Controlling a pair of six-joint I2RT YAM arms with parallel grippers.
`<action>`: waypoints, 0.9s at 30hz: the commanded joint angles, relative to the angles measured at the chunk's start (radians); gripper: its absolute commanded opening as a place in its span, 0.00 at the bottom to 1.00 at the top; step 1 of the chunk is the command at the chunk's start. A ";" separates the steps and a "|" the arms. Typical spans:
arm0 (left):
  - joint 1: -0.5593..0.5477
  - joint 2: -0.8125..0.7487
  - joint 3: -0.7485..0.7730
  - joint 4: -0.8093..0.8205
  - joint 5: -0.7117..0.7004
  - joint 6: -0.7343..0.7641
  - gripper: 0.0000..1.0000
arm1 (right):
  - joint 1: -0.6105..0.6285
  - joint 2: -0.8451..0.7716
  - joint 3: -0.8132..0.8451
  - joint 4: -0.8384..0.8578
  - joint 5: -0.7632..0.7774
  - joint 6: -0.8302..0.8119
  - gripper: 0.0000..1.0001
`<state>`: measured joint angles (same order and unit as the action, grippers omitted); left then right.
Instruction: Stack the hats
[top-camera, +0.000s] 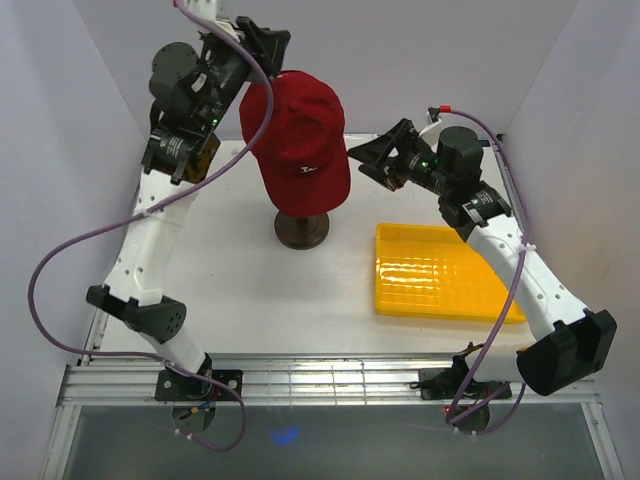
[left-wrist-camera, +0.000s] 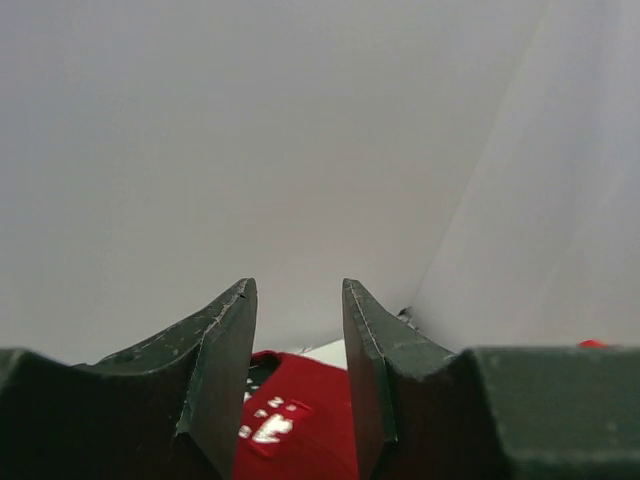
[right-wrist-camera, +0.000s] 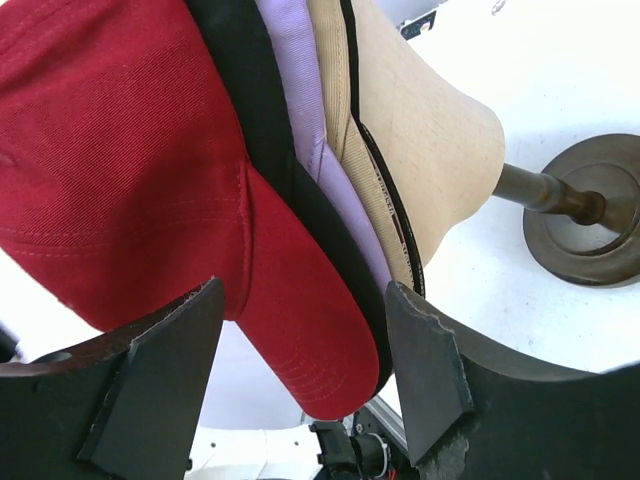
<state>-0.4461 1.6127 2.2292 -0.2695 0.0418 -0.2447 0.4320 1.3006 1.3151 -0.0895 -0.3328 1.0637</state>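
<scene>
Both were released, empty: left claw above red cap, right claw just off its brim. All hats sat stacked on head. Risk: a finger could snag brim on pullout, tugging hats askew.

Left arm and right arm: white moulded link shells, black rounded joint housings, dark motor blocks with small green lights just behind the jaws. Left gripper and right gripper: paired dark wedge-shaped fingers, matt, edges scuffed pale and chipped. One lavender cable per arm, looping loose behind the jaws; the right arm's ends in a red-tipped plug.
</scene>
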 joint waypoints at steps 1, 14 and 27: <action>0.066 0.045 -0.033 0.065 0.111 0.119 0.50 | -0.004 0.031 0.062 -0.019 -0.012 -0.044 0.71; 0.253 0.107 -0.169 0.177 0.426 -0.103 0.49 | -0.004 0.074 0.081 -0.039 -0.031 -0.084 0.71; 0.268 0.102 -0.250 0.179 0.429 -0.096 0.48 | -0.004 0.094 0.076 -0.033 -0.032 -0.085 0.71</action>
<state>-0.1844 1.7546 1.9953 -0.0734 0.4458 -0.3489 0.4320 1.3926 1.3655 -0.1551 -0.3592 1.0050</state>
